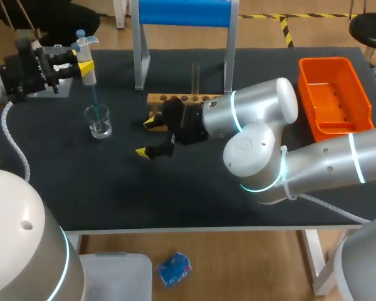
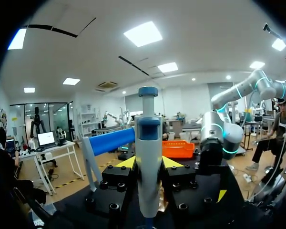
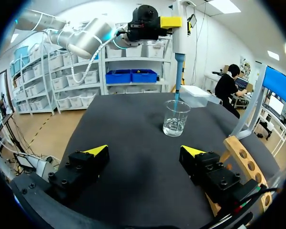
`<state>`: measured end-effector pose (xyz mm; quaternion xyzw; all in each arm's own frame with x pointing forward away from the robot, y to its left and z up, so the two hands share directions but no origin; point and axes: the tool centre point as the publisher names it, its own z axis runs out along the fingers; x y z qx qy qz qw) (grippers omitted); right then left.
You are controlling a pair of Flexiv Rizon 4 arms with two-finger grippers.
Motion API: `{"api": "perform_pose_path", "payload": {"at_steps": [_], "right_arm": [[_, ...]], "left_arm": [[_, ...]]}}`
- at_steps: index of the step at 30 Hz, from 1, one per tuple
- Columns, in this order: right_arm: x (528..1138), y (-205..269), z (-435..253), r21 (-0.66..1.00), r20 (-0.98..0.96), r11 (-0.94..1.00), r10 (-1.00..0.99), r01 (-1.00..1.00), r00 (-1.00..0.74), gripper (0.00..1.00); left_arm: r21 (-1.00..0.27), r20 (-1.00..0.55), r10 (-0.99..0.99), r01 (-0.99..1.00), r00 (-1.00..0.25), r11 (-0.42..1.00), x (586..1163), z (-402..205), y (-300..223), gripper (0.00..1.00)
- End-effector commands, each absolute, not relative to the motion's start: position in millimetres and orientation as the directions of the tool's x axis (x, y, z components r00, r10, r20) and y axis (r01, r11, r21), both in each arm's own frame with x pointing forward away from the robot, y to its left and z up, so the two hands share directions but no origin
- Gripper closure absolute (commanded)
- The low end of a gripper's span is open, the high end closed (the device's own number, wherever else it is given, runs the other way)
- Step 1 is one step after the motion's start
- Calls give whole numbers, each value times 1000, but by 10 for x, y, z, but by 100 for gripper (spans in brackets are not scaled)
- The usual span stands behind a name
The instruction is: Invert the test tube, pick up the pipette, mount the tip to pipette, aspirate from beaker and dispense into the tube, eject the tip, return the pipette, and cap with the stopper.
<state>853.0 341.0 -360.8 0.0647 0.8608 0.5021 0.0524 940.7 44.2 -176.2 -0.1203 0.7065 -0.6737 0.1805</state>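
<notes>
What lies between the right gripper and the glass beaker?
Nothing: the black table between the right gripper and the beaker is bare, as the right wrist view shows.

Your table has a matt black top. The beaker is clear glass, the rack bare wood, the bin glossy orange plastic.

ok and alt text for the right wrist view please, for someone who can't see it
The left gripper holds a pipette upright over a glass beaker on the dark table, its blue tip reaching down into the beaker. Nearer the camera, the right gripper hangs open above the table, a wooden rack beside it.
</notes>
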Motion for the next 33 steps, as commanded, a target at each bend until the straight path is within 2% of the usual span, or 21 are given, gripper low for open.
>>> {"api": "perform_pose_path", "payload": {"at_steps": [1, 33], "right_arm": [[8545, 3494, -3661, 872, -28, 486, 169, 59, -985, 0], [8545, 3494, -3661, 872, -28, 486, 169, 59, -985, 0]], "left_arm": [[-996, -89, -422, 71, -902, 59, 9366, -1800, 436, 100], [-998, -55, -448, 47, -892, 30, 9416, -2101, 434, 100]]}}
